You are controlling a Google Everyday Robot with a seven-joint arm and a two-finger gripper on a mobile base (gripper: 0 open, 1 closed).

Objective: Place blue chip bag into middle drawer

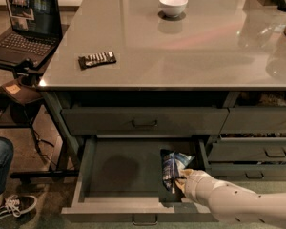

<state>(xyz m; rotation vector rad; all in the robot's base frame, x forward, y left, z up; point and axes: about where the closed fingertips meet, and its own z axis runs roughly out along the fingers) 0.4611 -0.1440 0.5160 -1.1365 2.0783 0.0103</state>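
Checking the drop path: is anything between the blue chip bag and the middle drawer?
Nothing visible is in the way. The gripper is at the blue chip bag, and both are inside the open middle drawer, near its right wall. No other object shows in the drawer.

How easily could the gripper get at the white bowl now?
Probably not directly. The gripper sits low in the middle drawer, by the blue chip bag, while the white bowl stands far back on the countertop above; it would have to pull out and rise first.
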